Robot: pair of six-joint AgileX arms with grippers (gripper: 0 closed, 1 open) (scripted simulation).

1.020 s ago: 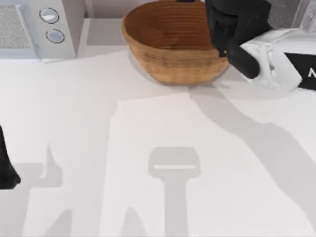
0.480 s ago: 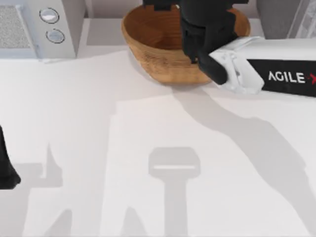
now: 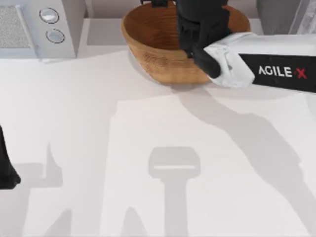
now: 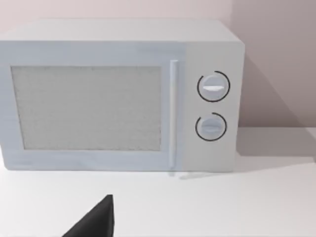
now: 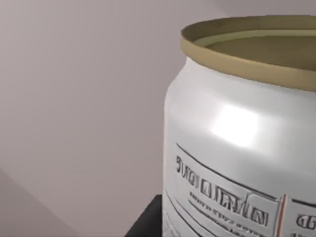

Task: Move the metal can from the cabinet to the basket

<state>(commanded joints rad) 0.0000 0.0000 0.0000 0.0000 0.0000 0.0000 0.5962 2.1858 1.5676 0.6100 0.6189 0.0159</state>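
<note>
The metal can (image 5: 237, 148), silvery-white with a dull gold rim, looms close in the right wrist view with a plain wall behind it. A dark fingertip (image 5: 147, 223) shows at its lower side. From above, my right gripper (image 3: 195, 12) hangs over the inside of the brown wicker basket (image 3: 153, 54) at the back of the table, shut on the can, which its black body hides. The grey speckled cabinet (image 3: 274, 12) sits at the back right, behind the right arm. My left arm (image 3: 6, 170) is parked at the table's left edge.
A white microwave (image 3: 44, 29) (image 4: 118, 94) with two round knobs stands at the back left, to the left of the basket. The white tabletop (image 3: 158, 148) stretches open across the middle and front.
The right arm has swung left from the cabinet side, carrying the can over the basket. Over the last half second it moved only slightly. The left arm has not moved.
</note>
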